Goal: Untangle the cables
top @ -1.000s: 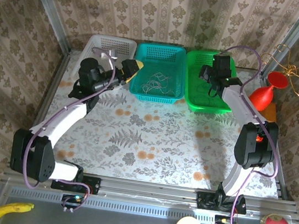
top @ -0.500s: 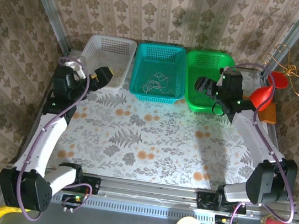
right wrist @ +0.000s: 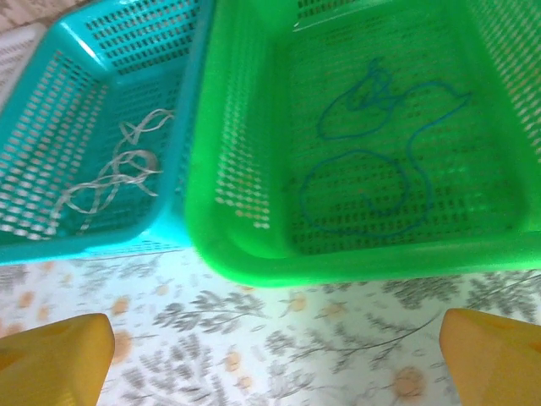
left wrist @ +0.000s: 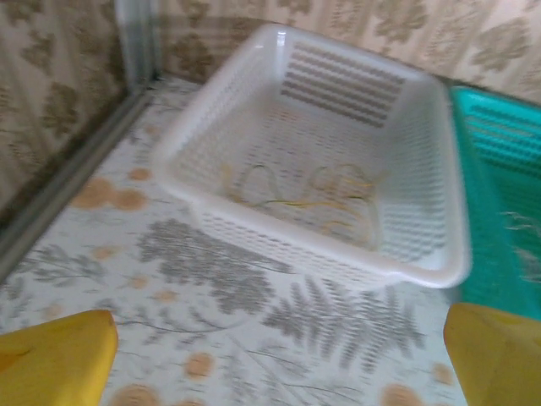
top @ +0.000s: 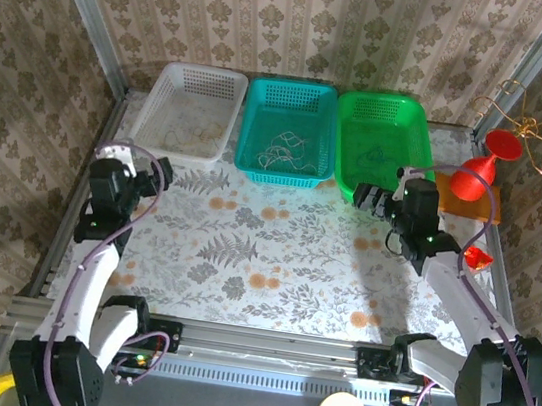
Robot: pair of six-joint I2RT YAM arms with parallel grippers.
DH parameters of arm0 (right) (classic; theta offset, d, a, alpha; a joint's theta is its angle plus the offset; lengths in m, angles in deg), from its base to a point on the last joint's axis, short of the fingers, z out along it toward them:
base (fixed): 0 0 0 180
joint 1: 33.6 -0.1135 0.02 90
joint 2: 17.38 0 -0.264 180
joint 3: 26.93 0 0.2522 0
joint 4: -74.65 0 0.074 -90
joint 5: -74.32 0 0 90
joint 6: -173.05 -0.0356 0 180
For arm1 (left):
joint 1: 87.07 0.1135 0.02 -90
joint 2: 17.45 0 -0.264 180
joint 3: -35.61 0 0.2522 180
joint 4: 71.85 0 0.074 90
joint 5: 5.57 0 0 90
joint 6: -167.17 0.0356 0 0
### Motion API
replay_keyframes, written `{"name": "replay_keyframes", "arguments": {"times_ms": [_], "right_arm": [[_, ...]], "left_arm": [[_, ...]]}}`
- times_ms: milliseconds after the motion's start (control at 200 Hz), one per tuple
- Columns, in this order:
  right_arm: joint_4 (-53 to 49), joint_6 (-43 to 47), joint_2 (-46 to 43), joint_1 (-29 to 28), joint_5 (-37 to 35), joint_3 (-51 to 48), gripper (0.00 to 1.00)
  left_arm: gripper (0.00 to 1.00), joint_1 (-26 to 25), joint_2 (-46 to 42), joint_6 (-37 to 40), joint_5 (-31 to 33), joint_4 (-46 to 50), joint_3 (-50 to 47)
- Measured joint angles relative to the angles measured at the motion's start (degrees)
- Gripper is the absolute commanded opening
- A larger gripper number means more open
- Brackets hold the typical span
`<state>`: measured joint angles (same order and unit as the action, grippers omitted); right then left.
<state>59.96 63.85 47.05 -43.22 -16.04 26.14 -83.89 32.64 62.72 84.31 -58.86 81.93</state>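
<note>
Three cables lie apart, one per basket. A tan-yellow cable rests in the white basket. In the teal basket lies a whitish cable. The green basket holds a dark blue cable. My left gripper hangs open over the table, short of the white basket. In front of the green basket, my right gripper is open, nothing between its yellow fingers.
The three baskets stand side by side along the far wall. A red funnel-shaped vase and a gold wire stand sit at the far right. Metal frame posts border the floral table.
Both arms pulled back from the baskets toward the near side. The right gripper left the green basket and opened fully. The left gripper swung left, away from the teal basket.
</note>
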Motion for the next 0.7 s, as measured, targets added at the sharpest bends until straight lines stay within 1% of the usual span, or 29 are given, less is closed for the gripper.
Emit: {"name": "replay_keyframes", "arguments": {"times_ms": [80, 180, 280, 345, 450, 510, 605, 700], "right_arm": [[4.33, 3.21, 0.04, 0.0, -3.98, -4.85, 1.0], [9.16, 7.13, 1.44, 0.66, -8.96, -9.33, 1.0], [16.83, 9.27, 4.94, 3.19, -12.44, -12.35, 1.0], [22.14, 10.1, 8.02, 4.9, -13.4, -13.86, 1.0], [28.5, 11.63, 12.85, 7.02, -13.2, -14.64, 1.0], [34.16, 12.39, 15.47, 8.0, -12.04, -15.19, 1.0], [43.45, 13.53, 21.29, 9.07, -8.87, -16.55, 1.0], [44.35, 14.8, 23.37, 9.46, -5.31, -16.81, 1.0]], "left_arm": [[1.0, 1.16, 4.68, 1.49, 2.34, -6.91, -4.5], [1.0, 1.4, 14.67, 2.78, 3.98, -16.2, -8.85], [1.0, 0.94, 23.1, 4.94, 4.63, -23.1, -9.99], [1.0, 0.0, 28.41, 7.34, 4.92, -29.62, -9.99], [1.0, -2.05, 34.75, 10.73, 4.68, -38.58, -10.05], [1.0, -3.26, 37.77, 12.68, 4.61, -43.6, -10.23], [1.0, -3.89, 39.12, 14.12, 3.69, -46.95, -10.75], [1.0, -3.41, 39.12, 14.71, 2.86, -49.11, -10.82]]}}
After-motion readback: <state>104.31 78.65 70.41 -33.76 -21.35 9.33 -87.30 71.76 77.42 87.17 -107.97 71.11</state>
